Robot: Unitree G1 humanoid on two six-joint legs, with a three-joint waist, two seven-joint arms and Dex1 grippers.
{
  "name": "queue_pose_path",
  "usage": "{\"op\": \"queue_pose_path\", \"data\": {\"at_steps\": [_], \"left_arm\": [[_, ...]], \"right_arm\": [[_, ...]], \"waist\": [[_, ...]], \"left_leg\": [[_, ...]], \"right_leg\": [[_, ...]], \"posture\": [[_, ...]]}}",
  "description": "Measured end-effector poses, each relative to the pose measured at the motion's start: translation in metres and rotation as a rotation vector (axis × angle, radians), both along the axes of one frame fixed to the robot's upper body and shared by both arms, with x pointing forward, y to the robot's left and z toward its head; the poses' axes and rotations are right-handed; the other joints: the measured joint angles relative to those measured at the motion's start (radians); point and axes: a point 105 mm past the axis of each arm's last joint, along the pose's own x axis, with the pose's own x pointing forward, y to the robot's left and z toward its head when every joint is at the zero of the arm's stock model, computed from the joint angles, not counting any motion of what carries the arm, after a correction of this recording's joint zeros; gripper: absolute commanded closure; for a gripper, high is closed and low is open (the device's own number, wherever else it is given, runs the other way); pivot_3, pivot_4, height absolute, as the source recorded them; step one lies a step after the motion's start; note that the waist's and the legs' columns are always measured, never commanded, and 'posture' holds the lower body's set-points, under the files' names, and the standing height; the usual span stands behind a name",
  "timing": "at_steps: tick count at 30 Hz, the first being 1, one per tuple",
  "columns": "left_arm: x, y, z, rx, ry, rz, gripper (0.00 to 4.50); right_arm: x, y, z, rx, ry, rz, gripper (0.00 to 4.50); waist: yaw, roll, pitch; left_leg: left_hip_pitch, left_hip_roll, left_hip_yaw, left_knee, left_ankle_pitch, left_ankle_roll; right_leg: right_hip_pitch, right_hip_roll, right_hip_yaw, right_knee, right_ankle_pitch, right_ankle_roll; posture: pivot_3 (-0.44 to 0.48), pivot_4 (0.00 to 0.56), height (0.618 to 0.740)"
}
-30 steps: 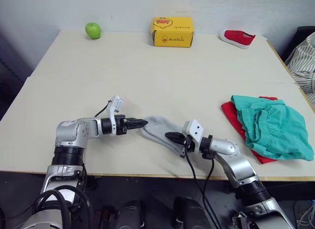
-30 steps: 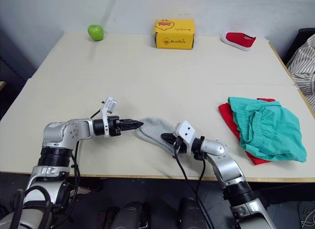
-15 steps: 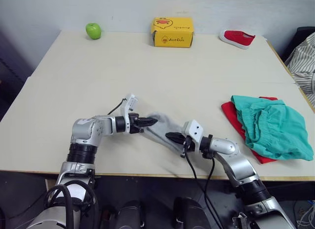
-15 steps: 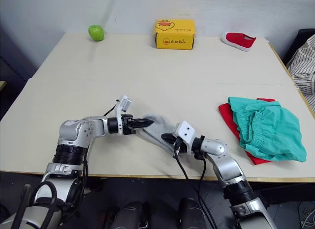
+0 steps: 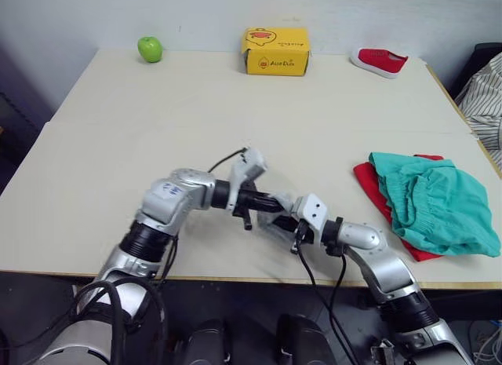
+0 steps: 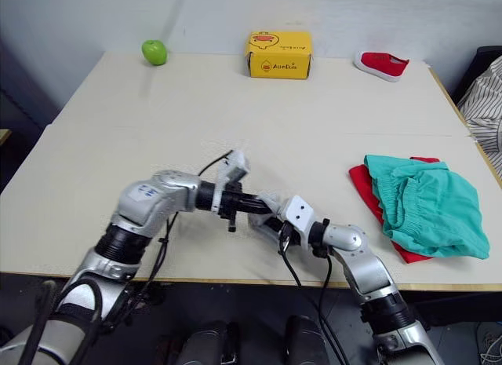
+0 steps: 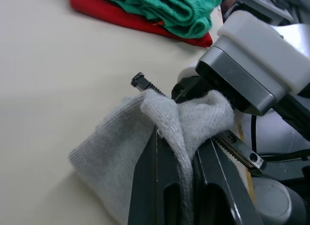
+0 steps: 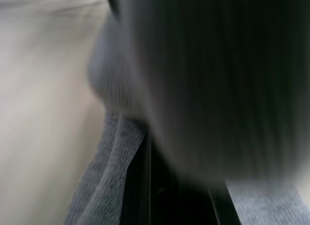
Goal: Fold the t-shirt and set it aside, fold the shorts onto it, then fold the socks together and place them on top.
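I've swung the left arm across: a second ago its pincer was still open at the far end of the socks stretched out to my left, and now the left pincer has carried that end over until it meets the right pincer near the front edge of the worktop. The wrist view shows the grey knit doubled into a hump, with a ridge of it clamped between my left fingers, which are closed down to the thickness of the cloth. The right pincer's serrated fingers sit just behind that hump with the other end of the socks draped on them; I judge they have it pinched, though the knit covers the tips, so I can't be fully sure of the grip.

That means the sock fold is essentially made: the two ends are together and what was a long strip is now a short bundle. The t-shirt lies folded on my right side of the worktop with the shorts stacked on it, well apart from the socks, so those steps look done. What's left, as I read it, is to let one side go without the fold springing open, then carry the bundle right and set it on the teal pile.
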Motion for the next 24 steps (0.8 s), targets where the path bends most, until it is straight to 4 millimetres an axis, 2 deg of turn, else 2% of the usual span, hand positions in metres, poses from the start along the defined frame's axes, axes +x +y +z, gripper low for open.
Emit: {"op": "queue_pose_path", "data": {"at_steps": [7,10,15,21,24], "left_arm": [[0.005,-0.015,-0.009,-0.03,-0.008,-0.007,4.45],[0.005,-0.016,-0.012,-0.028,-0.008,-0.012,3.69],[0.003,-0.018,-0.022,-0.011,-0.019,-0.04,2.09],[-0.006,-0.019,-0.022,-0.047,-0.087,-0.133,0.14],[-0.011,-0.018,-0.022,-0.091,-0.14,-0.186,0.03]], "right_arm": [[-0.009,-0.012,0.001,-0.008,0.031,-0.062,4.5],[-0.019,-0.02,0.003,0.013,0.08,-0.096,4.5],[-0.047,-0.052,0.006,0.028,0.188,-0.18,4.5],[-0.061,-0.094,0.009,0.046,0.228,-0.309,4.5],[-0.06,-0.108,0.019,0.084,0.205,-0.352,4.5]], "waist": [[0.002,0.0,0.0],[0.004,0.0,0.0],[0.019,0.0,0.0],[0.023,0.0,0.0],[0.021,0.0,0.0]], "left_leg": [[-0.001,0.0,-0.001,0.0,0.0,0.001],[-0.002,0.0,-0.002,0.0,0.0,0.001],[-0.003,0.0,-0.001,0.0,-0.001,0.002],[-0.003,0.001,-0.001,0.0,-0.001,0.002],[-0.003,0.001,-0.001,0.0,-0.001,0.002]], "right_leg": [[0.0,0.0,0.0,-0.001,0.0,0.0],[0.0,0.0,-0.001,-0.002,0.0,0.0],[-0.001,0.0,-0.002,-0.004,0.0,0.0],[-0.001,0.0,-0.001,-0.004,0.0,0.0],[-0.001,0.0,-0.001,-0.005,0.0,0.0]], "posture": [[0.0,0.15,0.74],[0.0,0.15,0.74],[0.0,0.15,0.74],[0.0,0.15,0.74],[0.0,0.15,0.74]]}}
